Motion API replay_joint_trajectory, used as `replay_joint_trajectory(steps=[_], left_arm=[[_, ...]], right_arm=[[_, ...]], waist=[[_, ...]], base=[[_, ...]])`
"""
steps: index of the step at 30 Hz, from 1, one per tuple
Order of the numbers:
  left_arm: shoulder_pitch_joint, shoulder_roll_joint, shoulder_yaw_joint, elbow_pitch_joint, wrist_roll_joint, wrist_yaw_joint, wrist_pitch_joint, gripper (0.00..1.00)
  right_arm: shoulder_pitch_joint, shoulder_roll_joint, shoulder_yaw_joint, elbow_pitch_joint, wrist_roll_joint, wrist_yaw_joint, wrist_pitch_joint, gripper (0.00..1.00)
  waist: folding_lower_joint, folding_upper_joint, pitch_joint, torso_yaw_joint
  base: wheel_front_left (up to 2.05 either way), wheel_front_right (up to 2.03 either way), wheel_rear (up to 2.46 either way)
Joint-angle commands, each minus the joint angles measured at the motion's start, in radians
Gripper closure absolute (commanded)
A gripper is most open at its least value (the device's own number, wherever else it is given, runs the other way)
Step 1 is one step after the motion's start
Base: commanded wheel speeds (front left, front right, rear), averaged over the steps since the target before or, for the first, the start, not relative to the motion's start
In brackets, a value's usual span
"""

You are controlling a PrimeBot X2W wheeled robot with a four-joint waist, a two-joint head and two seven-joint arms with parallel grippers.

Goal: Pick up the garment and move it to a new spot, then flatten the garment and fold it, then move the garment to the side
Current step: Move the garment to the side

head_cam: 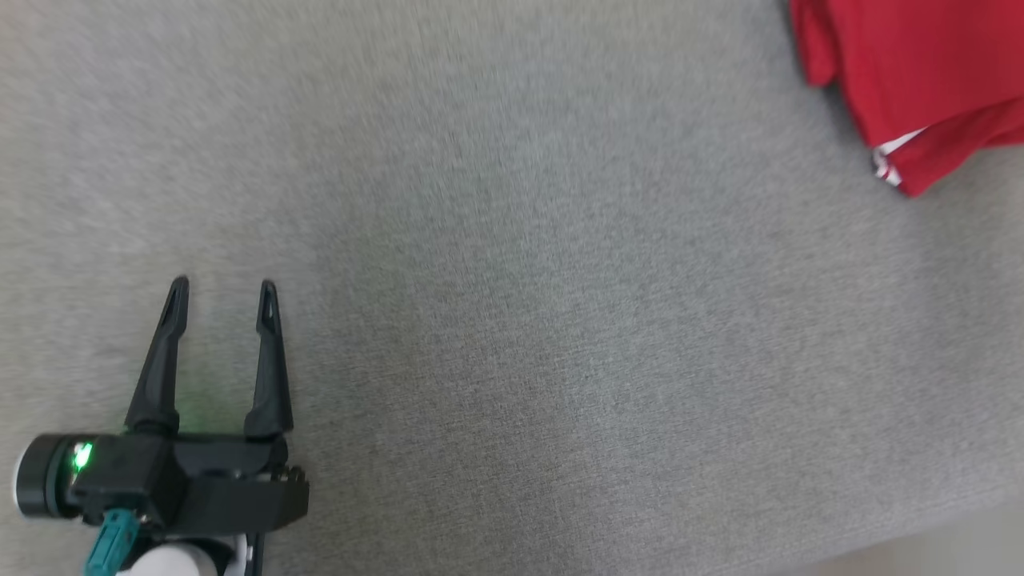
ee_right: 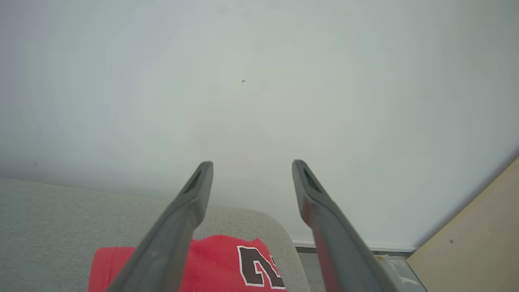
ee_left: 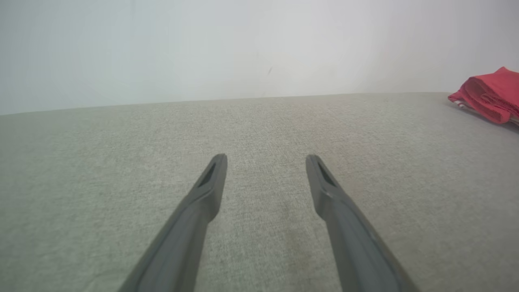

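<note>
Grey woven cloth covers the wide table (head_cam: 560, 280), and a plain pale wall (ee_left: 243, 48) stands behind it.

The left gripper (head_cam: 222, 284) sits low near the left front of the table. Its two long dark fingers are spread apart with nothing between them, just bare cloth under them. The shirt is well apart from it, far off to the right.

The right gripper (ee_right: 252, 163) has its fingers spread too, and they hold nothing. They point up toward the wall. Below them lies the red sports shirt with a dark, white-edged number (ee_right: 215, 263). I cannot tell if the fingers touch it — they look to be above it.

The shirt sits at the far right corner of the table, close to the rounded edge. It looks folded into a small flat stack, with a thin white trim peeking out at one side. Past the corner is some floor and a tan wooden board (ee_right: 478, 235).

I think the shirt will be light, soft and floppy — it will bend and droop when lifted. It may slide a bit on itself. A good place to pinch is the thick folded edge, catching all the layers at once so the stack does not fall open.
</note>
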Motion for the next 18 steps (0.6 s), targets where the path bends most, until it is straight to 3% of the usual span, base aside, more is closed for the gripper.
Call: replay_joint_trajectory(steps=[1,11,18], left_arm=[[0.03,-0.006,0.009,0.002,-0.017,0.006,0.001,0.0],[0.15,-0.019,0.057,0.016,-0.048,0.005,0.0,0.0],[0.185,-0.027,0.073,0.036,-0.06,-0.002,0.0,0.0]], right_arm=[[0.061,0.018,-0.033,-0.046,-0.023,-0.003,-0.004,0.0],[0.452,0.171,-0.257,-0.326,-0.17,-0.003,-0.002,0.0],[0.69,0.248,-0.357,-0.445,-0.216,-0.003,-0.002,0.0]], waist=[[0.0,0.0,-0.13,0.034],[0.0,0.0,-0.311,0.087],[0.0,0.0,-0.372,0.121]], base=[[0.0,0.0,0.0],[0.0,0.0,0.0],[0.0,0.0,0.0]])
